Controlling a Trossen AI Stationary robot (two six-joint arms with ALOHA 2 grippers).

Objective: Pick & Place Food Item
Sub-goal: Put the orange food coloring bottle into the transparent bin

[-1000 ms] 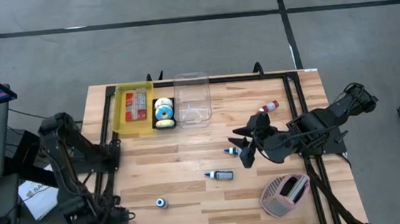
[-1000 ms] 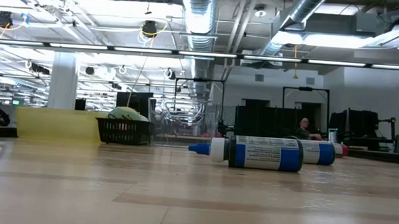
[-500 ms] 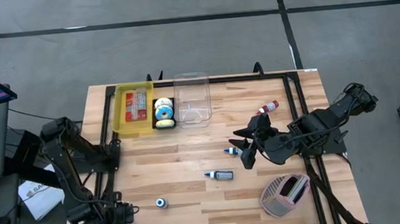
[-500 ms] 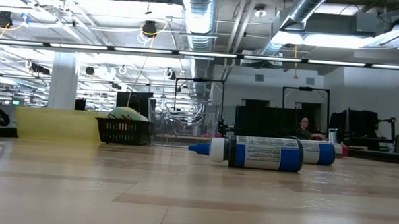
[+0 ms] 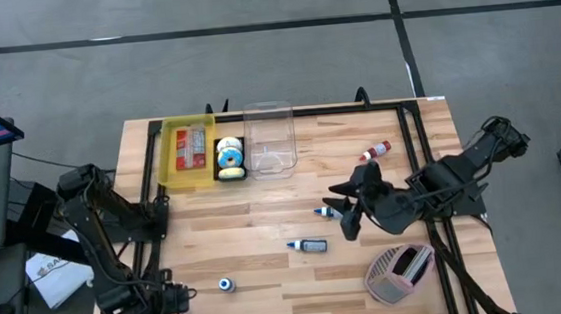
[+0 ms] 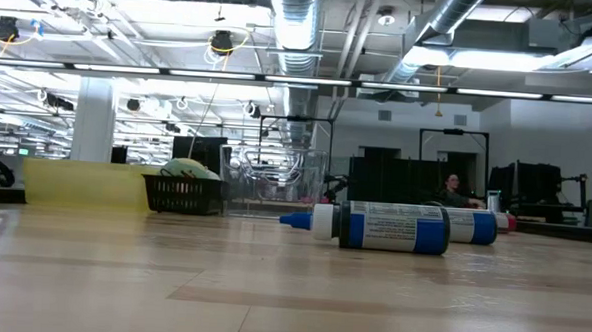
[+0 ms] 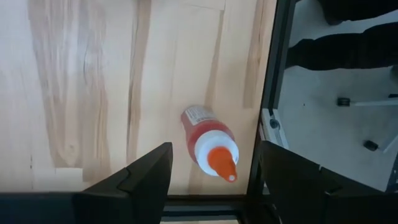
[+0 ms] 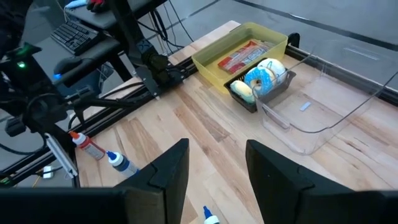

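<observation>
A red bottle with an orange tip stands on the wood beside the table's black edge rail. My left gripper hangs open above it, pointing down, one finger on each side, clear of it. The right wrist view shows this bottle at the table's near left. Over the table's right half my right gripper stands open and holds nothing. At the far left, a yellow tray holds a red packet. Beside it, a black basket holds a frosted donut. A clear container stands next to the basket.
Two blue-capped bottles lie mid-table below my right gripper. Another red bottle lies toward the right rail. A small blue-and-white thing sits near the front left, a pink basket at the near right. A person sits far behind.
My left arm has come down a little over the table's near left corner, and its wrist has turned slightly. Its fingers have stayed open.
</observation>
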